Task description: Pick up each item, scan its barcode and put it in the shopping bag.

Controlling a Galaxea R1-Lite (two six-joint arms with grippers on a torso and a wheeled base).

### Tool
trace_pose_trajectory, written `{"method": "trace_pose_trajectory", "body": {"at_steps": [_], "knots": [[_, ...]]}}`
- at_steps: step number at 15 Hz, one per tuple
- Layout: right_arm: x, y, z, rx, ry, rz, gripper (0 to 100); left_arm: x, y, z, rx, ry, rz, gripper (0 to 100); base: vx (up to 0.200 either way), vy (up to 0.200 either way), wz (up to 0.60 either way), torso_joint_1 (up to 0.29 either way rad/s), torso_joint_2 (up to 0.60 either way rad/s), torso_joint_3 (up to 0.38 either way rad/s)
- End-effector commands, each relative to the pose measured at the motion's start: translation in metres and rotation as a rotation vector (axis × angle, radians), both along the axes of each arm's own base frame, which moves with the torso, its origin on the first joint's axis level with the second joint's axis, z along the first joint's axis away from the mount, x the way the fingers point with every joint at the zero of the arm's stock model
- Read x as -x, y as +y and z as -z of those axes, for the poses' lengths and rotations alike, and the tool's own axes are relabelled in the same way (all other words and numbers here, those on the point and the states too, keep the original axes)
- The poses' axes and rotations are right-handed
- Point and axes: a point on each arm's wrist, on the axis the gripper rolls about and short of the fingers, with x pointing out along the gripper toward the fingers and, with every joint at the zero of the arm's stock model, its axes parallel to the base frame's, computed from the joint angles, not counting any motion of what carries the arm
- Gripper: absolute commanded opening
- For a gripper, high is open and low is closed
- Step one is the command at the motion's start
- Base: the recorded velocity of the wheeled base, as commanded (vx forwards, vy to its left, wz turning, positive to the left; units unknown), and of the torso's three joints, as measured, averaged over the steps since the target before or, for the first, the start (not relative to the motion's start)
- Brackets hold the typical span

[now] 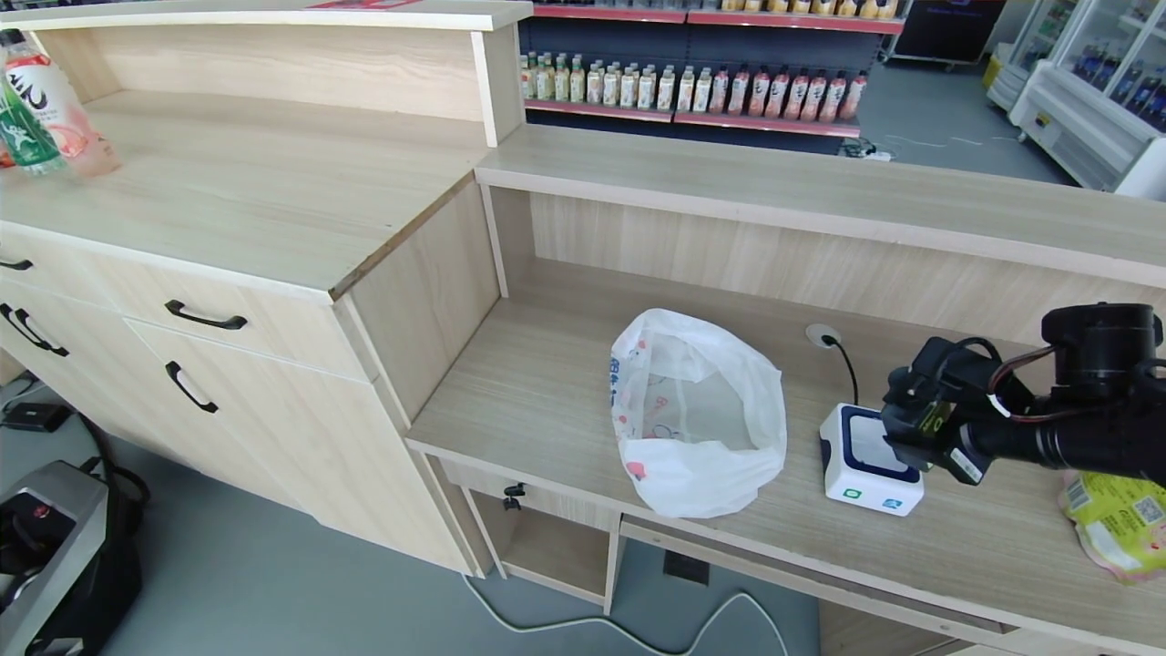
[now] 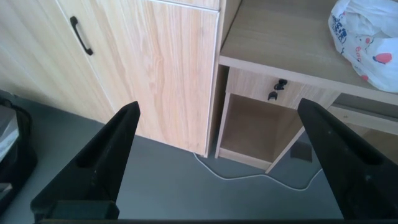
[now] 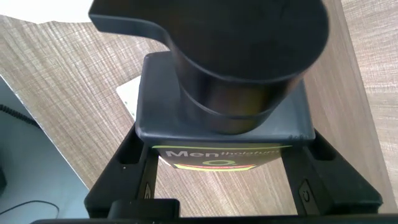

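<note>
The right gripper (image 3: pixel 222 163) is clamped on a black bottle (image 3: pixel 224 81) and holds it just above the white barcode scanner (image 1: pixel 865 469) on the low counter (image 1: pixel 537 383). The open shopping bag (image 1: pixel 697 415) lies just left of the scanner. The left gripper (image 2: pixel 217 130) is held high with fingers spread wide. A green snack packet (image 1: pixel 1120 524) lies at the counter's right end.
</note>
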Motion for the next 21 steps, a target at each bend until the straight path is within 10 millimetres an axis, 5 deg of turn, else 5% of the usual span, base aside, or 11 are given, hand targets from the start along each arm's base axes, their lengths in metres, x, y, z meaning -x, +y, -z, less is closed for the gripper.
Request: {"method": "trace_pose_trajectory", "body": {"at_steps": [1,15,21], "knots": [[-0.001,0.000,0.006,0.012,0.017,-0.011,0,0.000,0.000,0.000,0.000,0.000,0.000,100,0.000,0.000,0.00,0.000,0.00,0.000],[-0.014,0.000,0.010,0.022,-0.009,-0.019,0,0.000,0.000,0.000,0.002,0.000,0.000,100,0.000,0.000,0.00,0.000,0.00,0.000],[-0.030,0.015,0.016,-0.004,-0.037,-0.055,0,0.000,0.000,0.000,0.000,0.000,0.000,100,0.000,0.000,0.00,0.000,0.00,0.000]]}}
